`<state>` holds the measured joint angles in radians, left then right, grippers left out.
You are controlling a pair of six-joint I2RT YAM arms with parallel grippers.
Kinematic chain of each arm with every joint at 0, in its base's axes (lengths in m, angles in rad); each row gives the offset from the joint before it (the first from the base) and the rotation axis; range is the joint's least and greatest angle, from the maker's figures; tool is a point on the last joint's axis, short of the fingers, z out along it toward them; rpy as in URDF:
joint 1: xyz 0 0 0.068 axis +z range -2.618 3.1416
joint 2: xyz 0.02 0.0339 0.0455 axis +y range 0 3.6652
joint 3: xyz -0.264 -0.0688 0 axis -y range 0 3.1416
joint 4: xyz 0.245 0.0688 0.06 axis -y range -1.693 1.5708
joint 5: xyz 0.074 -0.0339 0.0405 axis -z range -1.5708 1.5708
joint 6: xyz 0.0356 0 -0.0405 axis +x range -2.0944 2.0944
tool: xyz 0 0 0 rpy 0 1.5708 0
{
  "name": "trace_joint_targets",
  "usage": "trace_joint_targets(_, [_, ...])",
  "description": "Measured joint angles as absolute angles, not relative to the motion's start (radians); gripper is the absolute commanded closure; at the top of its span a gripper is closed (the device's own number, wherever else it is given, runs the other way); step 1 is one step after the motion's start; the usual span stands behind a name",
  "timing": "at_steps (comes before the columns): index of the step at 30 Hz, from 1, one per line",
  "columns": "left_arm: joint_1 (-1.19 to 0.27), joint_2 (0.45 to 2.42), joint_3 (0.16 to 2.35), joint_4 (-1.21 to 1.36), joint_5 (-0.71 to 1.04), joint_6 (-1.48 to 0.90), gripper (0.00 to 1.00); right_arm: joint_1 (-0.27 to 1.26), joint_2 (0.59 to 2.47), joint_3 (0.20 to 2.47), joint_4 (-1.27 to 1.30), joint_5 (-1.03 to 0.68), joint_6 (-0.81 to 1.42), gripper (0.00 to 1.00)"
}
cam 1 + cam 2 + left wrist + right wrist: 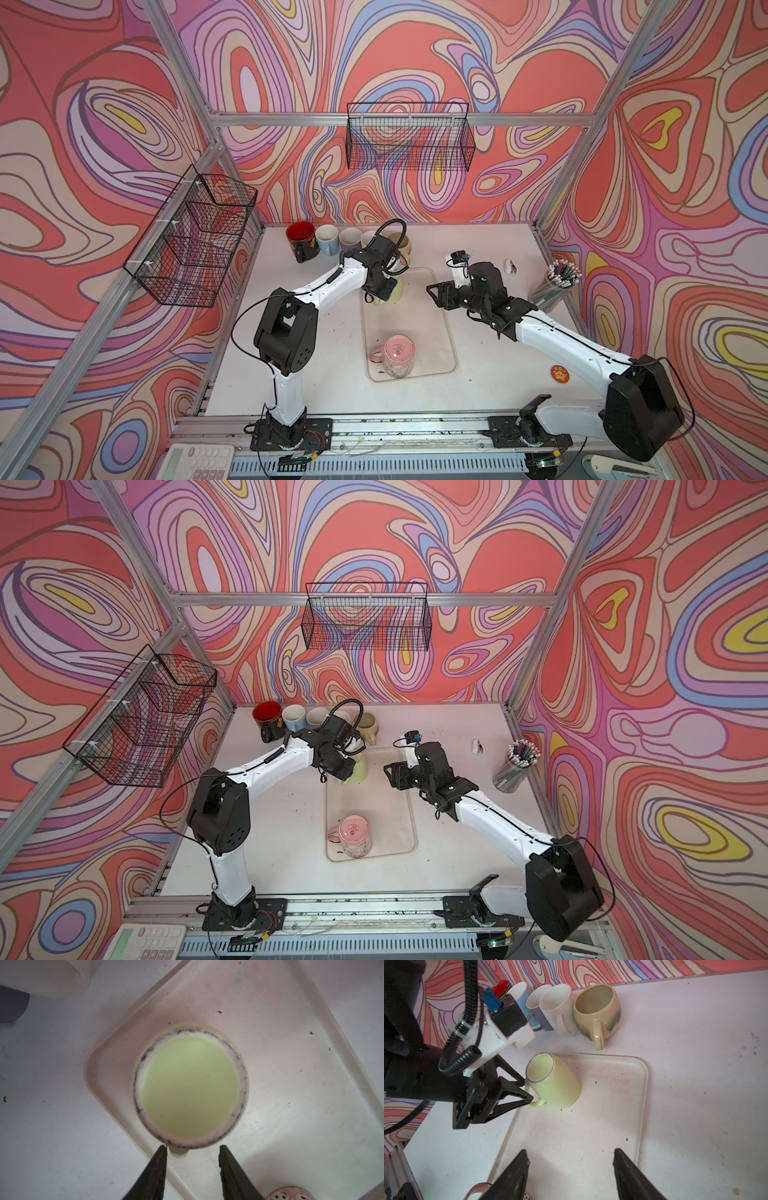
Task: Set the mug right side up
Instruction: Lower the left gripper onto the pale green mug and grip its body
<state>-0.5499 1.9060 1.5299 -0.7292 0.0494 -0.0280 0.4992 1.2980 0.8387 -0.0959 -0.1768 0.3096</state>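
Note:
A pale green mug [395, 293] [556, 1082] stands upside down at the far end of the translucent tray [436, 332], its ringed base [190, 1086] facing up. My left gripper [192, 1147] [527, 1088] is open, and its fingers straddle the mug's handle [179, 1150] without closing on it. A pink mug [398, 357] [353, 837] also stands upside down at the tray's near end. My right gripper [570, 1153] [432, 291] hovers open and empty over the tray, to the right of the green mug.
Upright mugs line the back of the table, from a red one [300, 235] to a cream one [597, 1009]. A cup of pens [557, 282] stands at the right edge. Wire baskets [409, 137] [195, 241] hang on the walls.

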Motion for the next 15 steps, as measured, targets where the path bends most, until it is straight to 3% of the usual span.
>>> trace_joint_targets(10, [-0.55,1.961,1.541,-0.734,0.015,-0.026,0.6,0.499,1.298,0.838,-0.089,-0.184,0.31,0.33])
trace_joint_targets(15, [-0.55,1.973,1.545,-0.734,0.002,-0.026,0.7,0.499,1.3,0.838,-0.088,-0.185,0.31,0.33])
